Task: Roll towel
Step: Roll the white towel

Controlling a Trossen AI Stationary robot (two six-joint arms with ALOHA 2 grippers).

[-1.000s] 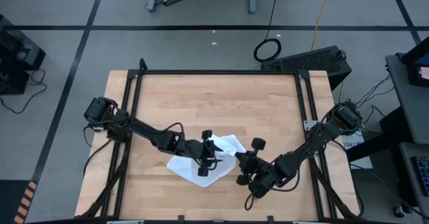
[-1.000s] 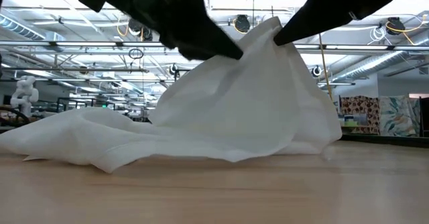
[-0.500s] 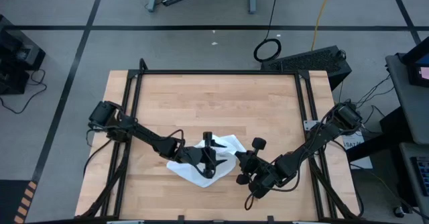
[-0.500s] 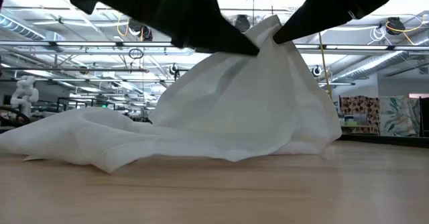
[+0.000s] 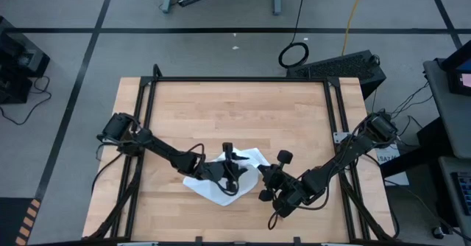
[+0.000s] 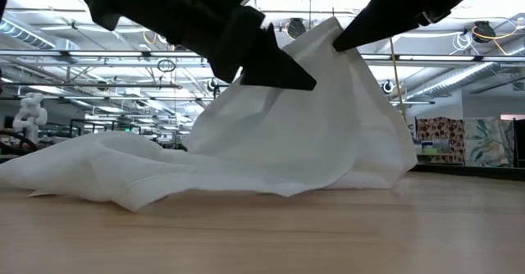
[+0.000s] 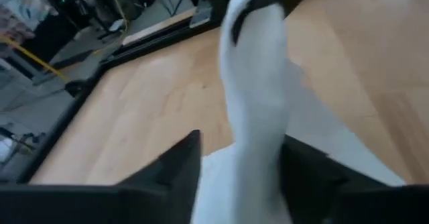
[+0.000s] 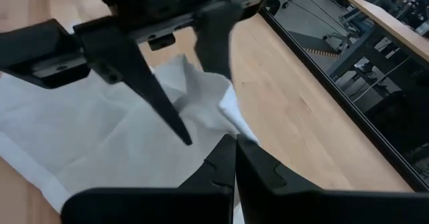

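Note:
The white towel [image 5: 221,181] lies crumpled on the near middle of the wooden table [image 5: 243,106]. One part of it is pulled up into a peak [image 6: 328,29], and its lower folds [image 6: 123,175] rest on the tabletop. My right gripper [image 8: 234,140] comes in from the table's right and is shut on that peak. My left gripper [image 7: 241,142] reaches in from the left, open, with one finger on each side of the raised ridge of cloth [image 7: 255,83] just below the peak. My left gripper has the raised ridge between its fingers [image 7: 184,160]; I cannot tell whether they touch it. My right gripper pinches a bunched fold of the towel at its right side [image 8: 231,115] between its two fingers, coming slanting down from the table's right. That fold is lifted clear, the cloth slopes away below it, and the rest lies on the table.
Black frame rails [image 5: 147,113] run along the table's left, far and right sides. Bare wood spreads across the far half of the table [image 5: 235,121]. Beyond the far edge, a dark case [image 5: 338,65] and cables lie on the floor.
My left gripper has sunk a little, rolled about its own axis and shifted toward my right gripper, along the raised ridge of the towel. The towel's peak and its folds on the table have kept their place.

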